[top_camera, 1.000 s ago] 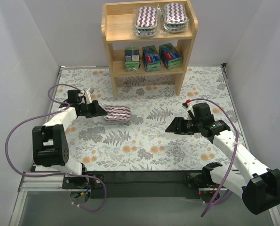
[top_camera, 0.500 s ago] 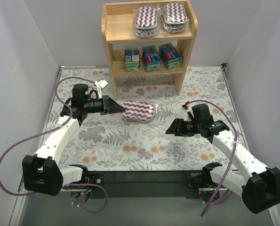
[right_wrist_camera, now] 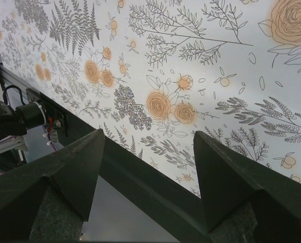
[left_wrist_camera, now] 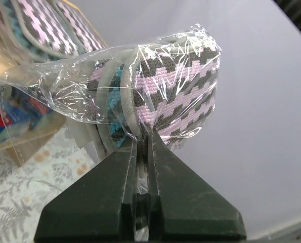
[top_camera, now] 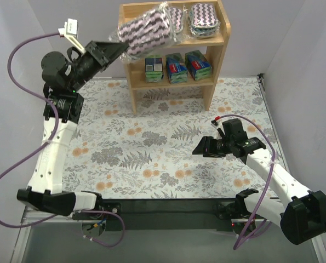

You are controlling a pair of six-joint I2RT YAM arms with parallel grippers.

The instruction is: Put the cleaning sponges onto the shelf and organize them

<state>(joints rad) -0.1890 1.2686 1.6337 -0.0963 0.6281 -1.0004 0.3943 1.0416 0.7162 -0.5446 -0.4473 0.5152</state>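
Note:
My left gripper [top_camera: 120, 49] is raised high and shut on the clear wrap of a purple-and-white striped cleaning sponge [top_camera: 146, 30]. It holds the sponge tilted in the air over the left part of the top tier of the wooden shelf [top_camera: 217, 55]. In the left wrist view the closed fingertips [left_wrist_camera: 142, 140] pinch the wrap under the sponge [left_wrist_camera: 175, 91]. Two more striped sponges [top_camera: 204, 19] lie on the top tier, one partly hidden behind the held one. Three boxy packs [top_camera: 176, 67] stand on the lower tier. My right gripper [top_camera: 198, 149] hovers open and empty low over the mat at the right.
A floral mat [top_camera: 163, 164] covers the table between white walls. Purple cables [top_camera: 9, 159] loop beside the left arm. In the right wrist view the table's black front edge [right_wrist_camera: 140, 187] lies below the open gripper [right_wrist_camera: 147, 147].
The left arm has lifted the striped sponge from the mat up and back to the height of the shelf's top tier. The right arm has stayed put.

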